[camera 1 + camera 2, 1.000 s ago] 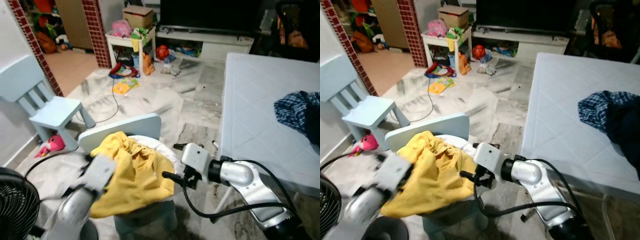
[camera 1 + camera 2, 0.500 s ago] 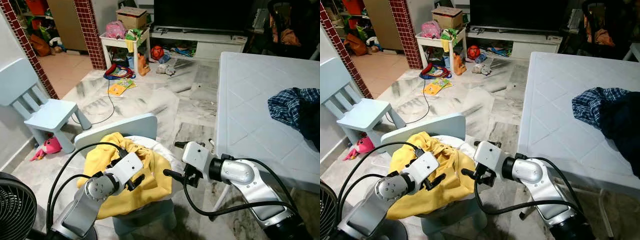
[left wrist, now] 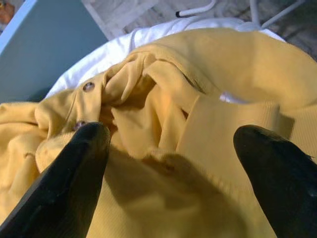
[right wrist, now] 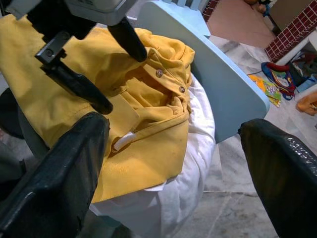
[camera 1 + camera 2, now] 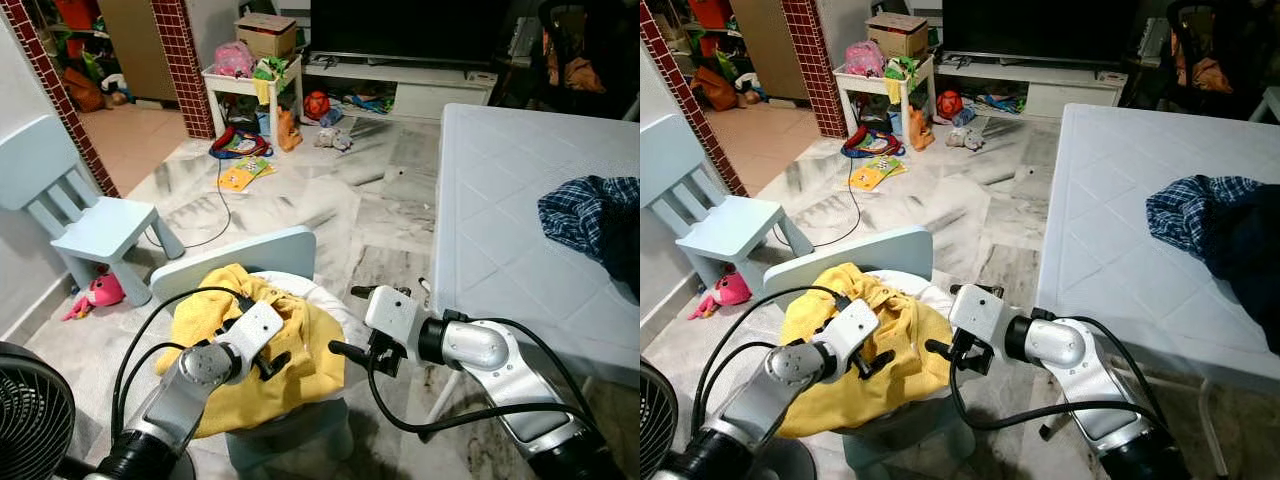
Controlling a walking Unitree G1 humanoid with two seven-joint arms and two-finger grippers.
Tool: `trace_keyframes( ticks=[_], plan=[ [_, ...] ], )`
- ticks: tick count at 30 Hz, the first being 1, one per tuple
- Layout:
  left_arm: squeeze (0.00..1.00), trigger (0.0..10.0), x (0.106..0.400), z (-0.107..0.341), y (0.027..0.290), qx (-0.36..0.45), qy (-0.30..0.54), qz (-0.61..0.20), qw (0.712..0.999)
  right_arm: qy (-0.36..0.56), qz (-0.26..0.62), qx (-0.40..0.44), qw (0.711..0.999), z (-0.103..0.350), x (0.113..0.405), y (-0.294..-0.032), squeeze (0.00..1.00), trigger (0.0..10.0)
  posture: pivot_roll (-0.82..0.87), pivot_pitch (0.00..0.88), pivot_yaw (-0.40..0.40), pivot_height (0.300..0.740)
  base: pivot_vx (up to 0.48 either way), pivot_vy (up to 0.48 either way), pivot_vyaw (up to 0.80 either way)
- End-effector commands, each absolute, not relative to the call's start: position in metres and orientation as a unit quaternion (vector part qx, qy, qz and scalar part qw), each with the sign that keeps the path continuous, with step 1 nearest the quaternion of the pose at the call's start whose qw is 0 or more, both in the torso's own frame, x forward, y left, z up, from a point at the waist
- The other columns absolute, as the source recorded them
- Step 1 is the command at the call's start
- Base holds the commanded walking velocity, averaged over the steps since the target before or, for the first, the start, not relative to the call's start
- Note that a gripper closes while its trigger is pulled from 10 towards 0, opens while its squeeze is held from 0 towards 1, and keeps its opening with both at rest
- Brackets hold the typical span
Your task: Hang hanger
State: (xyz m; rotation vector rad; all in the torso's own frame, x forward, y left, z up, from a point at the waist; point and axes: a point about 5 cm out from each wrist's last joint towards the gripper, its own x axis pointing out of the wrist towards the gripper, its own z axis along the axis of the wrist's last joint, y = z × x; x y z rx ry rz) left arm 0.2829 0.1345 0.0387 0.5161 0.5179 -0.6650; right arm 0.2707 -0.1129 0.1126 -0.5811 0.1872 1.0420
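A yellow shirt [image 5: 250, 350] is seen heaped on a white garment [image 4: 190, 148] on the seat of a small pale-blue chair [image 5: 262, 254], directly before the robot. The left hand [image 5: 272, 362] is positioned over the middle of the yellow heap, fingers [image 3: 64, 183] spread apart with nothing between them — the tips rest at or just above the cloth by the buttoned collar [image 3: 89, 87]. The right hand [image 5: 345, 351] is held just beside the right edge of the pile, fingers [image 4: 54, 178] likewise released and wide, pointed toward the shirt. A hanger itself cannot be made out in these views; whether one lies under the cloth cannot be told. To the robot's right a white desk [image 5: 500, 200] carries a blue plaid garment [image 5: 590, 215] toward its near edge. A second small blue chair [image 5: 90, 225] is noted to the left, a pink toy [image 5: 95, 293] beside it on the marble floor [image 5: 330, 200] — a black fan [image 5: 30, 410] at lower left.
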Motion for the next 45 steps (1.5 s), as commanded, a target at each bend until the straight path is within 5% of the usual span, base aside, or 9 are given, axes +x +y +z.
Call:
trace_keyframes(
  ticks=[1,4,6,7,24,26,29,30,45],
  plan=[
    [1.0,10.0,0.285,0.036,0.139,0.257,0.254,-0.319,0.876,0.092,0.492,-0.277,0.82,0.113,0.271,-0.113,0.0,10.0,-0.08,0.0,0.03,0.74,0.0,0.0,0.0],
    [1.0,10.0,0.279,0.025,0.146,0.253,0.281,-0.321,0.868,0.093,0.491,-0.277,0.82,0.112,0.269,-0.113,0.0,10.0,-0.1,0.0,0.037,0.74,0.0,0.0,0.0],
    [0.83,3.1,0.278,0.023,0.148,0.25,0.285,-0.32,0.868,0.093,0.491,-0.278,0.82,0.112,0.269,-0.114,0.0,10.0,-0.1,0.0,0.037,0.74,0.0,0.0,0.0],
    [0.1,0.0,0.277,0.021,0.15,0.248,0.291,-0.321,0.866,0.093,0.491,-0.278,0.82,0.112,0.269,-0.113,0.0,10.0,-0.1,0.0,0.037,0.74,0.0,0.0,0.0],
    [0.0,0.0,0.264,0.016,0.187,0.297,0.303,-0.264,0.866,0.1,0.491,-0.284,0.817,0.111,0.271,-0.116,0.0,10.0,-0.09,0.003,0.029,0.74,0.0,0.0,0.0],
    [0.0,10.0,0.27,0.025,0.18,0.308,0.273,-0.253,0.875,0.106,0.485,-0.288,0.819,0.109,0.272,-0.118,0.0,10.0,-0.09,0.003,0.029,0.74,0.0,0.0,0.0],
    [0.0,10.0,0.276,0.033,0.168,0.29,0.249,-0.25,0.89,0.108,0.477,-0.29,0.822,0.109,0.274,-0.12,0.0,10.0,-0.09,0.003,0.026,0.74,0.0,0.0,0.0],
    [1.0,10.0,0.278,0.036,0.164,0.287,0.239,-0.243,0.895,0.109,0.471,-0.291,0.826,0.109,0.276,-0.121,0.0,10.0,-0.09,0.003,0.027,0.74,0.0,0.0,0.0],
    [1.0,10.0,0.254,0.057,0.125,0.265,0.208,-0.315,0.887,0.133,0.43,-0.305,0.839,0.102,0.284,-0.131,0.0,10.0,-0.09,0.005,0.032,0.74,0.0,0.0,0.0]
  ],
)
